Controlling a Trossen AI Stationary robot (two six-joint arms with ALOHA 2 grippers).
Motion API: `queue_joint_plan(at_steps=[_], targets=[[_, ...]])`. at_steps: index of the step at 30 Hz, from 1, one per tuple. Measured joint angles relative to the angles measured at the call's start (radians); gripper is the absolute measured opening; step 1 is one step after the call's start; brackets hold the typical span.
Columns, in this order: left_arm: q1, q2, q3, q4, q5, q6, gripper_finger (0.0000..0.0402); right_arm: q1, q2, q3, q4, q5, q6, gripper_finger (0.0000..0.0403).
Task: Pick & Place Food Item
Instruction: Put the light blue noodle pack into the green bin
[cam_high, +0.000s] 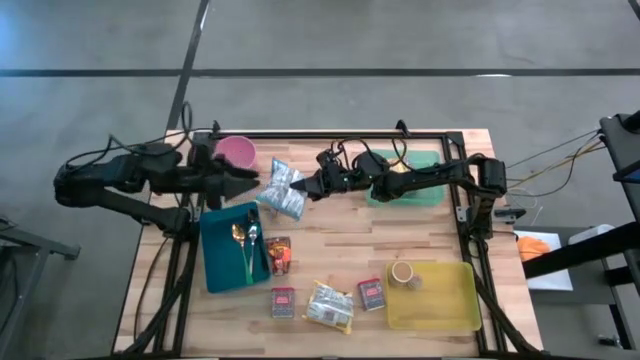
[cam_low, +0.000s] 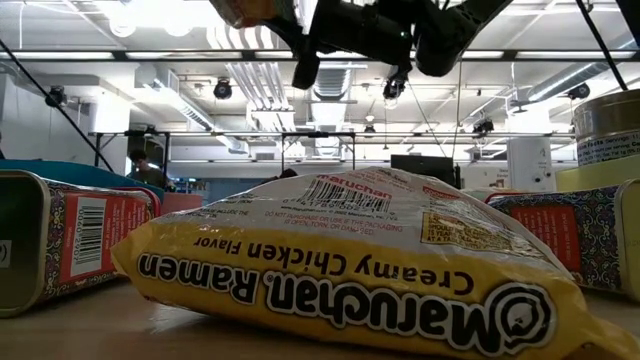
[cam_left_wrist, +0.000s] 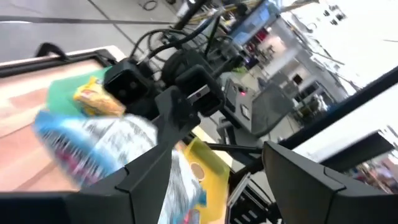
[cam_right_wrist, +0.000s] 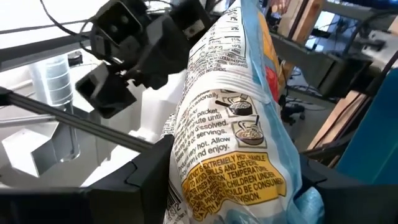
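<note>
A blue and silver noodle packet (cam_high: 281, 190) hangs above the table between my two grippers, near the teal tray's far edge. My right gripper (cam_high: 303, 187) reaches in from the table's right and is shut on it; its wrist view shows the printed packet (cam_right_wrist: 230, 112) standing up between the fingers. My left gripper (cam_high: 247, 183) faces the packet from the left, open, a short way off it. In the left wrist view the packet (cam_left_wrist: 93, 146) shows beyond the open fingers (cam_left_wrist: 143, 177), with nothing between them. My right gripper pinches the packet's right-hand end (cam_right_wrist: 224, 186) between its two fingers. The fingers come roughly level from the table's right side. The packet juts out past the fingertips toward the left gripper, clear of the table.
A teal tray (cam_high: 222, 270) with cutlery lies below the packet, a pink bowl (cam_high: 237, 152) behind it. A green tray (cam_high: 432, 197) sits under the right arm. Near the front are a yellow ramen packet (cam_high: 328, 307), two tins (cam_high: 282, 302), and a yellow tray (cam_high: 445, 305) with a can.
</note>
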Motion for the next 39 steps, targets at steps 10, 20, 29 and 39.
queue_joint_plan(at_steps=[10, 20, 29, 39], targets=[[0.0, -0.008, 0.0, -0.151, -0.018, -0.053, 0.0258, -0.144, -0.105, -0.088, -0.167, -0.03, -0.05, 0.0203], [0.0, -0.007, 0.0, -0.215, -0.018, -0.026, 0.0258, -0.252, -0.385, -0.069, -0.901, 0.045, -0.451, 0.0203], [0.0, -0.007, 0.0, -0.244, -0.017, -0.012, 0.0258, -0.352, -0.576, -0.068, -1.269, 0.131, -0.569, 0.0203], [0.0, -0.008, 0.0, -0.263, -0.014, -0.012, 0.0258, -0.393, -0.673, -0.069, -1.574, 0.199, -0.648, 0.0203]])
